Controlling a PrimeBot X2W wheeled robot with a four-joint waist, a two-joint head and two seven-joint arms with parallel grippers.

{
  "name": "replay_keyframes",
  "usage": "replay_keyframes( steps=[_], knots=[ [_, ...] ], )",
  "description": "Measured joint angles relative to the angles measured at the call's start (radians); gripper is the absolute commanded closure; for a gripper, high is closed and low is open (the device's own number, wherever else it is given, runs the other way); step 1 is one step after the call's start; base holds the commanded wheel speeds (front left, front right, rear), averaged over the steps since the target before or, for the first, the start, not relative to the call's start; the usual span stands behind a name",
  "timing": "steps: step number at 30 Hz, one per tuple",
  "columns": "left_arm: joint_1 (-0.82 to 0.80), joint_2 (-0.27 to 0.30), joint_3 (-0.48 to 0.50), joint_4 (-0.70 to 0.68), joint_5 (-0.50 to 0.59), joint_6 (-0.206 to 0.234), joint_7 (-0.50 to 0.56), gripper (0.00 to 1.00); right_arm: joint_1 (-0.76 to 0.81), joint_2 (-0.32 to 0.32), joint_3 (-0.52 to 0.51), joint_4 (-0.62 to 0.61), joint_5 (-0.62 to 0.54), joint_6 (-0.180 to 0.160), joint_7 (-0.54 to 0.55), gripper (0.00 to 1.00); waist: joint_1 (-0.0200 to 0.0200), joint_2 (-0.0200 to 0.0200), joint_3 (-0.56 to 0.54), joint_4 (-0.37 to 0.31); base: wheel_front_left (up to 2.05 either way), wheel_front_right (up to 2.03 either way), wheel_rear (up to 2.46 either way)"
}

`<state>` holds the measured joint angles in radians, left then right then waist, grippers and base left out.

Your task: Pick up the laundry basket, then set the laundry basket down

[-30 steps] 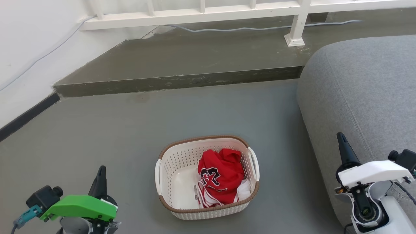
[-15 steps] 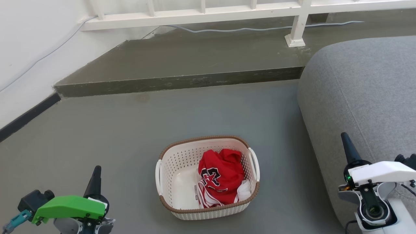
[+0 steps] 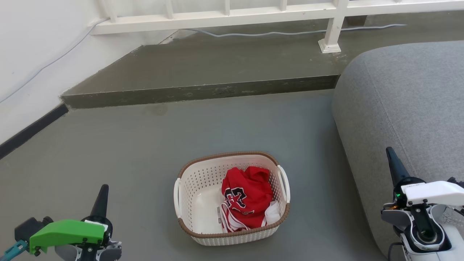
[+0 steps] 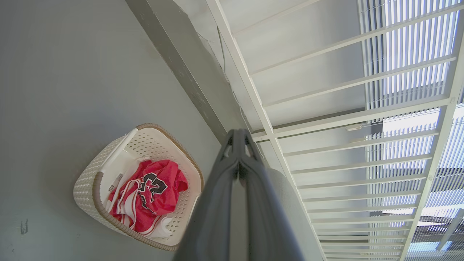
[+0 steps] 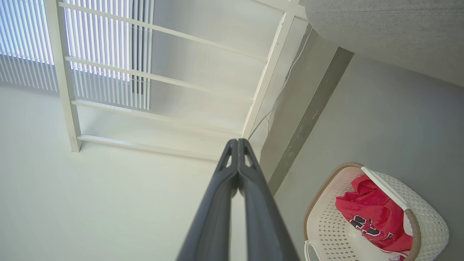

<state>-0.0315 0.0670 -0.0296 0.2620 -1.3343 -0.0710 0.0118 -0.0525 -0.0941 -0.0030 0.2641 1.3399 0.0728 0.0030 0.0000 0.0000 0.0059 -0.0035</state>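
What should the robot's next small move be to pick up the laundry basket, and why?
The laundry basket stands on the floor with a red garment inside. The left gripper and right gripper are shut and well apart from it, one on each side. So I would probably bring both inward toward its white side handles, opening them on the way.

Left gripper (image 3: 103, 191): two long dark grey fingers (image 4: 253, 195), tapered to a point, small triangular cut-outs noted near the tips. Wrist capped by a bright green cover (image 3: 67, 232) set with dark screws (image 3: 83, 240); a black camera block (image 3: 27, 227) and a teal connector (image 3: 9, 249) are fitted beside it.
Right gripper (image 3: 391, 156): like fingers; white cover (image 3: 433, 190); small green light (image 3: 398, 195); round grey-and-black joint (image 3: 427, 235); black cable (image 3: 389, 251).
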Motion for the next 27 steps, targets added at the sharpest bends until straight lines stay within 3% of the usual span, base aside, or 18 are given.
replay_keyframes(
  steps=[27],
  knots=[
    [-0.025,-0.013,0.083,0.016,-0.283,-0.049,0.077,1.00,-0.002,0.031,-0.094,0.013,0.291,0.042,0.077,1.00,0.0000,0.0000,-0.003,0.004,0.00,0.00,0.00]
  ],
)
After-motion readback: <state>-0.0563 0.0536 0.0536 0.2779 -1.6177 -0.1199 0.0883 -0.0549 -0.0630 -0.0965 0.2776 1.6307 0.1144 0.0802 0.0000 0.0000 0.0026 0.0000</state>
